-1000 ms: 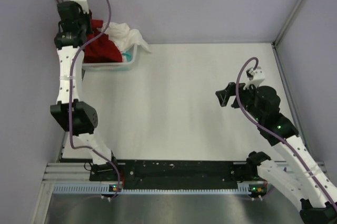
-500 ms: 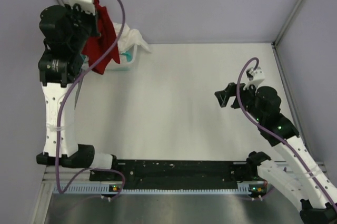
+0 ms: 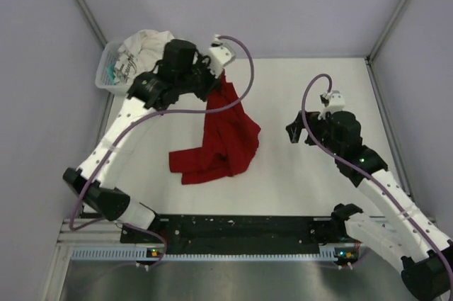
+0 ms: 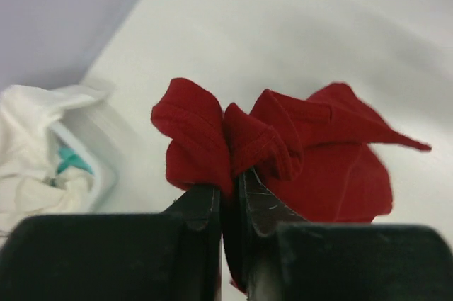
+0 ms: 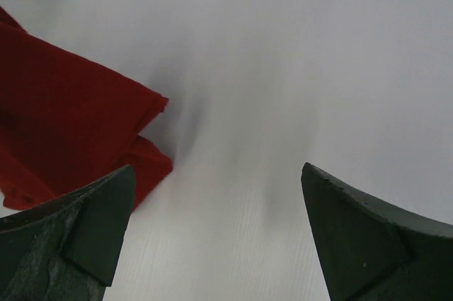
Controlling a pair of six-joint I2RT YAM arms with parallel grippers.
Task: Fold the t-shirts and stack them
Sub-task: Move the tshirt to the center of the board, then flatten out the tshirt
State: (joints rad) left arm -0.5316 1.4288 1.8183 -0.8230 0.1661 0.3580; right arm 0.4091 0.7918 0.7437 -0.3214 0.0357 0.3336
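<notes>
Where the table (image 3: pixel 318 81) meets the far left corner of the enclosure, a small white slatted basket (image 3: pixel 107 78) holds the white t-shirt (image 3: pixel 145 46). It is crumpled in a heap that rises over the rim. The left wrist view shows the same basket (image 4: pixel 99 173) at its left edge with the white cloth (image 4: pixel 28 131) inside and a scrap of something teal (image 4: pixel 69 159) that is too small to identify.

Just right of the basket, the left arm (image 3: pixel 120 145) stretches diagonally from its base at the near left. The left gripper (image 3: pixel 216 78) is above the far part of the table, and its jaws are pinched tight on a bunched edge of the deep red t-shirt (image 3: pixel 226 134). From the wrist, the two dark fingers (image 4: pixel 202 205) press almost together, and folds of red fabric (image 4: pixel 297 152) bulge out above them. The shirt hangs from that grip and trails toward the near side. Its lower part lies rumpled on the table around the middle, well apart from the basket.

Farther right, the right gripper (image 3: pixel 294 131) hovers over bare table beside the red shirt, not touching it. Its jaws are spread wide with nothing between them. Its own camera shows both fingertips (image 5: pixel 95 219) far apart over white surface, with the shirt's folded edge (image 5: pixel 64 124) lying to the left.
</notes>
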